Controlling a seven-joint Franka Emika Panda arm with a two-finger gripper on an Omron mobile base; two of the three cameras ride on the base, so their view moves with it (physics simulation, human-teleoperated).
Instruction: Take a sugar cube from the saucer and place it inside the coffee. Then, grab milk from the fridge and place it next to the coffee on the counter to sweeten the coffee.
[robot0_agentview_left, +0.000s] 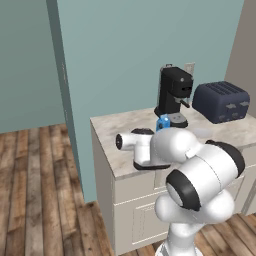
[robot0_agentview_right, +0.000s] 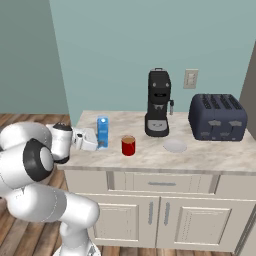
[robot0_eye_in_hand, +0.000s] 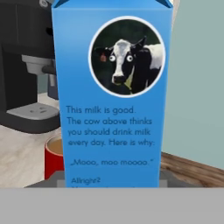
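Best done by lowering the small blue gabled milk carton (robot0_agentview_right: 102, 131) straight down, upright, onto the beige-white marble counter (robot0_agentview_right: 150, 156) near its left edge, just beside the small red coffee mug (robot0_agentview_right: 128, 145), then releasing without tipping it. Should stay apart from the mug and the black coffee machine (robot0_agentview_right: 158, 103) behind. White two-finger gripper (robot0_agentview_right: 93, 140) partly spread and seemingly clamped on the carton's lower body. Round white saucer (robot0_agentview_right: 175, 145) further right.
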